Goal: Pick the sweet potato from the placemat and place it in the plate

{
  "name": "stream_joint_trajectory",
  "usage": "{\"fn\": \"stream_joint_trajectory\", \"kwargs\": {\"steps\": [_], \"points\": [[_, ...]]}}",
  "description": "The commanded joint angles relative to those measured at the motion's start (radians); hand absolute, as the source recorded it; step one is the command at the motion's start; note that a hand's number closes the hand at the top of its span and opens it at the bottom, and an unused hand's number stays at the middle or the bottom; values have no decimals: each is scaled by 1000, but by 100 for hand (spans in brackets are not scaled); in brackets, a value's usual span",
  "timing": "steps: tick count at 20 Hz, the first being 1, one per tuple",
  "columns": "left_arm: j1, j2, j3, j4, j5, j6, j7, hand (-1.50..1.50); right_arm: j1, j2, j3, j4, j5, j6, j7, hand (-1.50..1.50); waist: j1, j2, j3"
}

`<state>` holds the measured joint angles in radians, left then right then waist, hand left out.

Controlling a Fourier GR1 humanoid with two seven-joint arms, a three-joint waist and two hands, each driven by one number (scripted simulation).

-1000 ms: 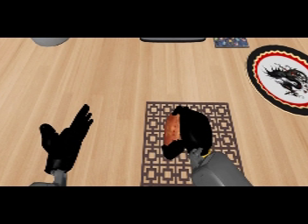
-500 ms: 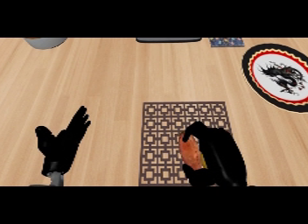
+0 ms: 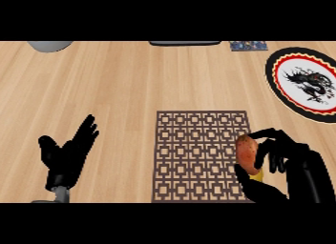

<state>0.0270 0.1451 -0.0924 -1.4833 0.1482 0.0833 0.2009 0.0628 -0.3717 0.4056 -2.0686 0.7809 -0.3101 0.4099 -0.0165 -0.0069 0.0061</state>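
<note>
My right hand (image 3: pixel 287 159) is curled round the reddish-brown sweet potato (image 3: pixel 247 152), holding it over the right edge of the brown lattice placemat (image 3: pixel 199 152). The fingers wrap its right side and part of it is hidden by them. The plate (image 3: pixel 310 85), black-rimmed with a red and yellow border and a black dragon on white, lies at the far right of the wooden counter, well beyond the held sweet potato. My left hand (image 3: pixel 67 155) rests open at the lower left, fingers up, away from the placemat.
A grey round object (image 3: pixel 49 45) shows at the top left edge. A dark flat item (image 3: pixel 185 43) and a small patterned blue item (image 3: pixel 248 45) lie along the top edge. Bare wood lies between the placemat and the plate.
My right hand has carried the sweet potato from the placemat's middle toward its right edge, rightward and nearer to me. The left hand has stayed where it was.
</note>
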Motion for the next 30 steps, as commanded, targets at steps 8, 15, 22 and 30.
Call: {"fn": "stream_joint_trajectory", "kwargs": {"steps": [8, 15, 22, 30], "points": [[11, -4, -5, 13, 6, -30, 35, 0, -41, -35, -448, 177, -503, -52, -280, 150, 17, 8, -5], [18, -21, -20, 38, -14, -36, -8, 0, -273, -64, -636, 698, -508, -143, -546, 150, 42, 16, -4], [-33, -39, -24, 74, -25, -33, 0, 0, -539, -159, -759, 1167, -591, -79, -772, 150, 53, 23, -3], [-46, -42, -53, 28, -57, -20, 38, 0, -768, -268, -827, 1575, -579, -53, -953, 150, 82, 32, -1]]}}
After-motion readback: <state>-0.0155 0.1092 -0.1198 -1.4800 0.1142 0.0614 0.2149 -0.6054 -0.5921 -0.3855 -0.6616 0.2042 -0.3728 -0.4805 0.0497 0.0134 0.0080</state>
